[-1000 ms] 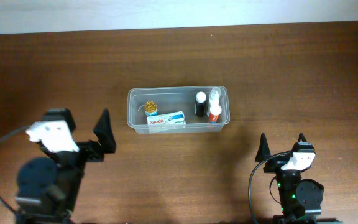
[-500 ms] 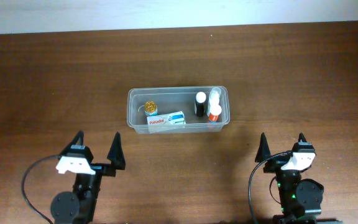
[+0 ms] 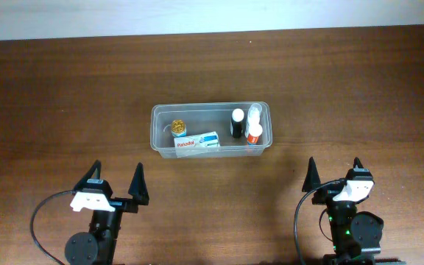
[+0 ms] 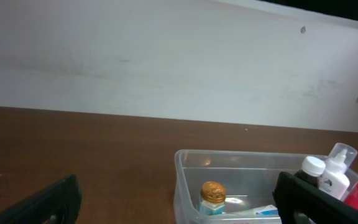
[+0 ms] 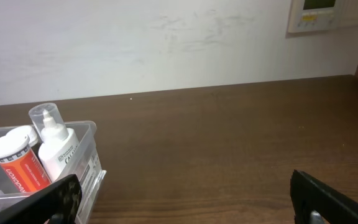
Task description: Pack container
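Note:
The clear plastic container [image 3: 210,107] stands at the table's middle. It holds a gold-capped bottle [image 3: 178,126], a white-and-blue Panadol box [image 3: 197,140], a dark bottle with a white cap [image 3: 237,121], a white bottle [image 3: 254,114] and a red-orange bottle [image 3: 254,134]. My left gripper [image 3: 115,181] is open and empty near the front edge, left of the container. My right gripper [image 3: 335,172] is open and empty at the front right. The left wrist view shows the container [image 4: 188,186] and the gold-capped bottle [image 4: 212,196]. The right wrist view shows the white bottle [image 5: 56,148] and the red-orange bottle [image 5: 16,162].
The brown wooden table [image 3: 359,88] ends at a white wall [image 3: 197,15] at the back. A wall panel [image 5: 319,14] hangs at the right in the right wrist view.
My left arm has drawn back from a raised, turned pose to a lower place at the front left, its fingers open and pointing at the container. The right arm has not moved.

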